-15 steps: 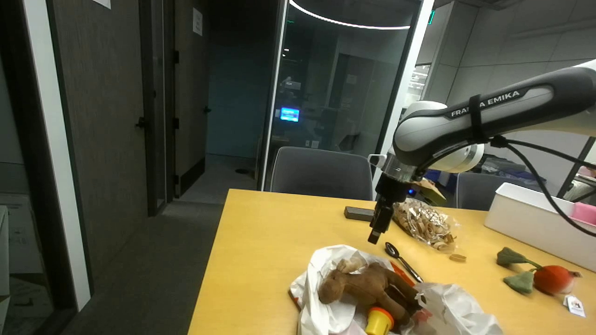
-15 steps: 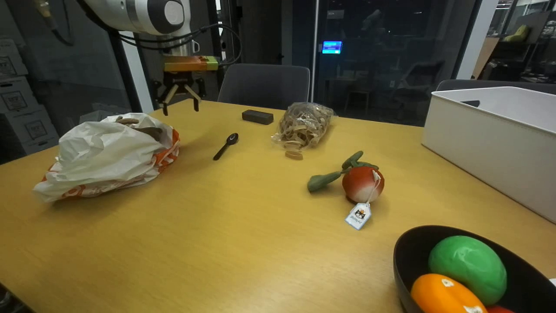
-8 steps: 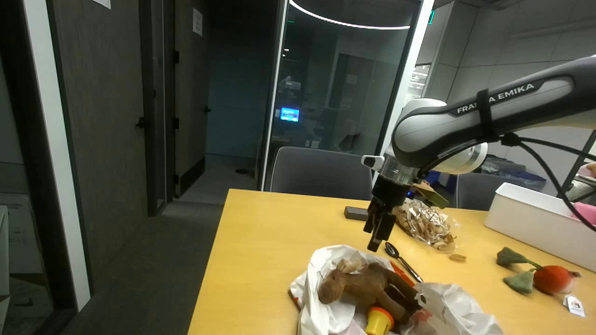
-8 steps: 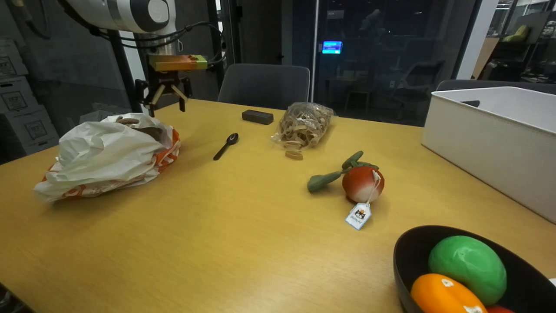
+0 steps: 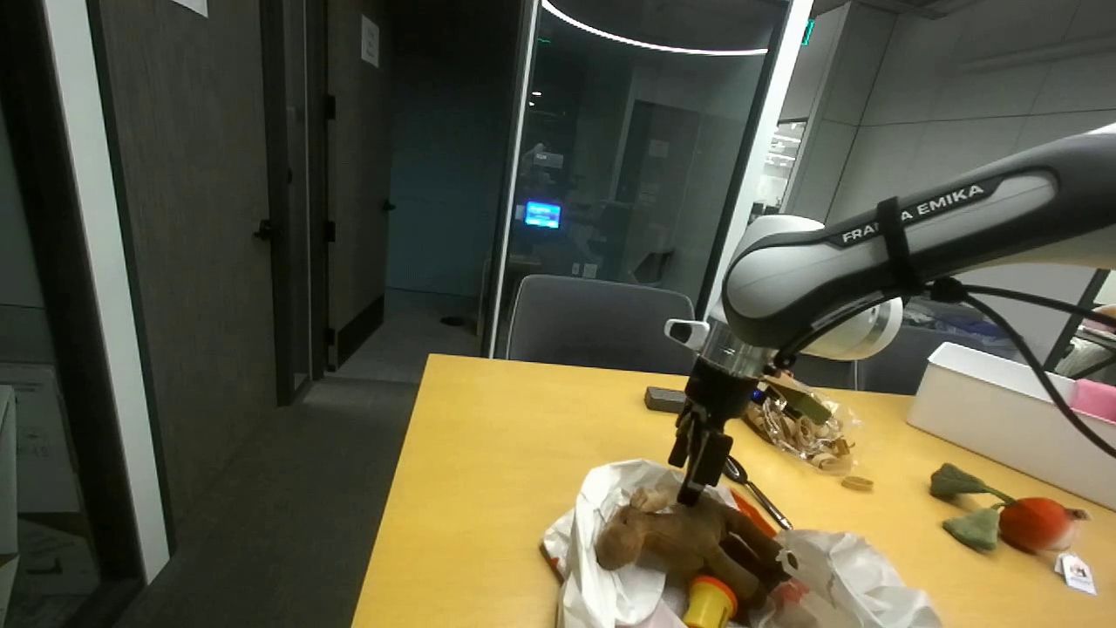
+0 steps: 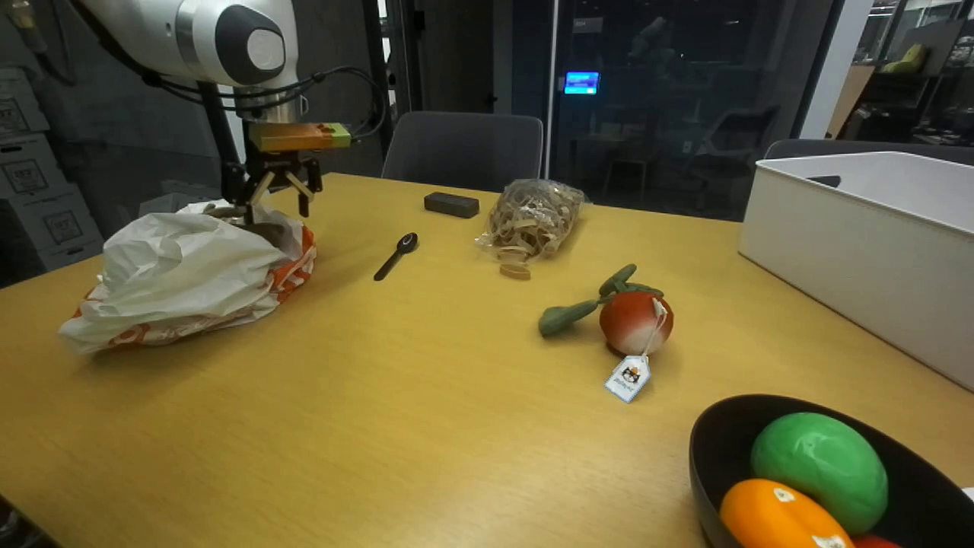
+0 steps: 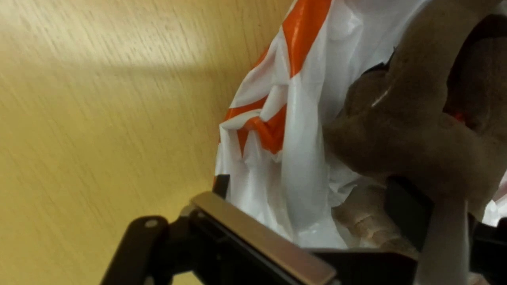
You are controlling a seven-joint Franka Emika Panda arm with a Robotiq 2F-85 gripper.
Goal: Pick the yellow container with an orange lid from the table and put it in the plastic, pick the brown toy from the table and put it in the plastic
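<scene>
In an exterior view, the gripper [image 5: 683, 480] points down over the white plastic bag [image 5: 621, 493], which lies on the yellow wooden table [image 5: 488, 453]. In the mouth of this bag lies the brown toy [image 5: 689, 534], and just beside the toy is the yellow container with orange lid [image 5: 710, 604], partly cut by the lower edge of the view. A black spoon [image 5: 764, 501] rests near the bag.

In an exterior view, the jaws stand wide apart at the top of the bag; of the toy only a small part appears. Farther along the table there are a dark block [image 6: 451, 204], a transparent bag of tan pieces [image 6: 533, 217], a white box [image 6: 852, 259] and a black bowl [image 6: 730, 434].

In the wrist view, one finger [image 7: 408, 211] is over the toy, while the opposite one is at the bag's orange-printed side. Whether the first finger touches the toy, it cannot be told.
</scene>
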